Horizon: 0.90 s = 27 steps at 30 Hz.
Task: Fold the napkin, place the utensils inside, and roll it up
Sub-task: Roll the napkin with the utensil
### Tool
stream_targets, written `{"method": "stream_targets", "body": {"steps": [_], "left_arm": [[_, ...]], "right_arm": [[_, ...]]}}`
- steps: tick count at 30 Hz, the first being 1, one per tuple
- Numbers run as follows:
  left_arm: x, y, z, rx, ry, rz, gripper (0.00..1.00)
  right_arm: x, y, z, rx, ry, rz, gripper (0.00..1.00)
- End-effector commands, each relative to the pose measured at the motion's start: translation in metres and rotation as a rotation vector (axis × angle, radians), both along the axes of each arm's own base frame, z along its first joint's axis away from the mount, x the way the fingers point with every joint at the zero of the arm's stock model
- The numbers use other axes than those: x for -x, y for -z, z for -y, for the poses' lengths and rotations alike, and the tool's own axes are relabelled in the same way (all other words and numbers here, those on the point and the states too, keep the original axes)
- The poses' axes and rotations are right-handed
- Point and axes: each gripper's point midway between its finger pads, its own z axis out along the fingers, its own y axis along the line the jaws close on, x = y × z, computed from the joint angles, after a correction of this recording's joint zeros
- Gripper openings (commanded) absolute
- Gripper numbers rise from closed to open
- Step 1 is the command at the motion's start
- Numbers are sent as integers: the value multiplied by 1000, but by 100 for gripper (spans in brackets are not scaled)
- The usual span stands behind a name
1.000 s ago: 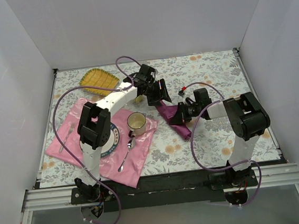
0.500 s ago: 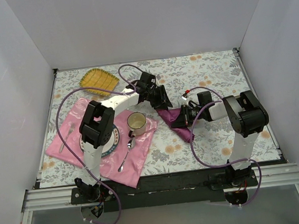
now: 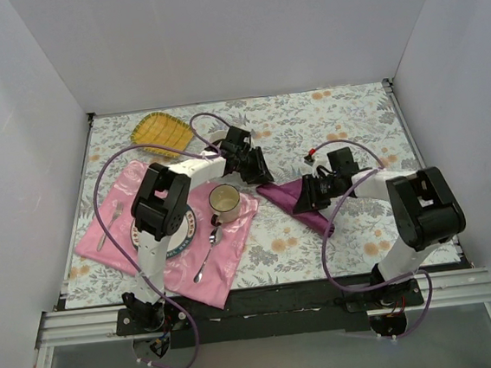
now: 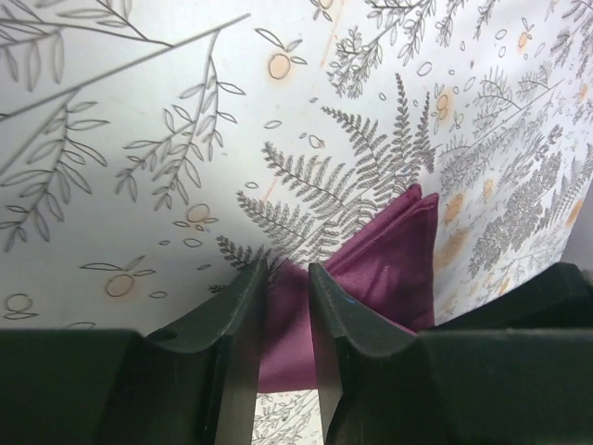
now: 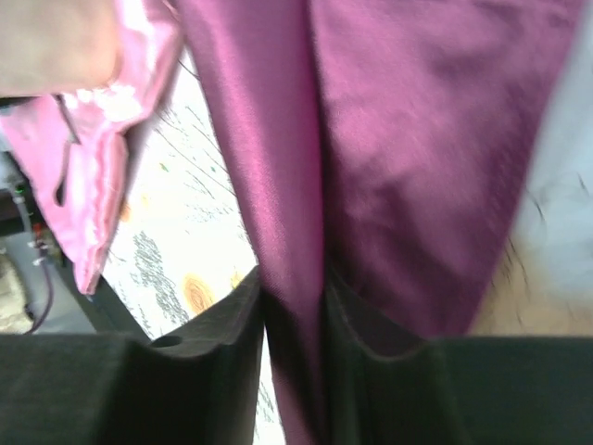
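Left tool (image 4: 287, 273) has its fingers drawn narrow around a corner of the napkin (image 4: 389, 250), pinching it just above the tabletop (image 4: 139, 139). Right tool (image 5: 295, 283) has a fold of the same cloth filling its narrow gap, but I cannot tell whether it grips or is letting go. The napkin lies mid-tabletop, just right of the pink placemat (image 3: 103, 237), gathered into a narrow band between both tools. Folding looks under way and not yet tidy. No blue-handled utensil shows on the cloth, so loading and rolling remain. A second ago the cloth lay on the table with the left tool open above it; now that tool is lower and the cloth is stretched flatter, and the right arm has swung outward.
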Motion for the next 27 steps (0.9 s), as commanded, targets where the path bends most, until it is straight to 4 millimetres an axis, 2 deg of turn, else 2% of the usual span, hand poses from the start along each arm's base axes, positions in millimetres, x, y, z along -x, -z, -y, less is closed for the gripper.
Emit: {"method": "stream_targets", "body": {"steps": [1, 5, 7, 9, 10, 11, 12, 14, 15, 16, 18, 22, 24, 27], "left_arm": [[-5, 35, -30, -118, -38, -15, 24], [-5, 33, -28, -105, -35, -15, 24], [-6, 28, -26, -98, -32, -9, 24], [-12, 11, -22, -86, -29, 28, 25], [-13, 4, -18, -86, -20, 46, 26], [-18, -14, -15, -74, -10, 80, 27], [-20, -25, -10, -66, 4, 101, 28], [-14, -42, 0, -53, 49, 125, 30], [-16, -61, 8, -24, 66, 157, 31], [-11, -68, 15, -11, 90, 165, 32], [-5, -86, 24, 32, 116, 176, 33], [15, -104, 42, 111, 182, 151, 34], [25, -104, 47, 136, 203, 119, 34], [44, -93, 52, 177, 223, 54, 34]], "right_arm": [[23, 2, 28, 167, 11, -56, 39], [28, 1, 34, 195, 11, -39, 53], [28, 1, 33, 188, 3, -39, 53], [25, 4, 32, 188, 6, -41, 47], [23, 5, 32, 184, 5, -40, 41], [22, 8, 31, 182, 3, -53, 30], [20, 9, 30, 175, 5, -54, 26], [13, 8, 24, 139, -6, -37, 24], [10, 9, 23, 133, -6, -34, 24], [4, 5, 19, 112, -12, -23, 24], [4, 9, 14, 86, -18, -61, 21], [3, 11, 7, 33, 13, -103, 22], [3, 14, 7, 13, 31, -109, 27], [4, 15, 8, 7, 51, -121, 35]]}}
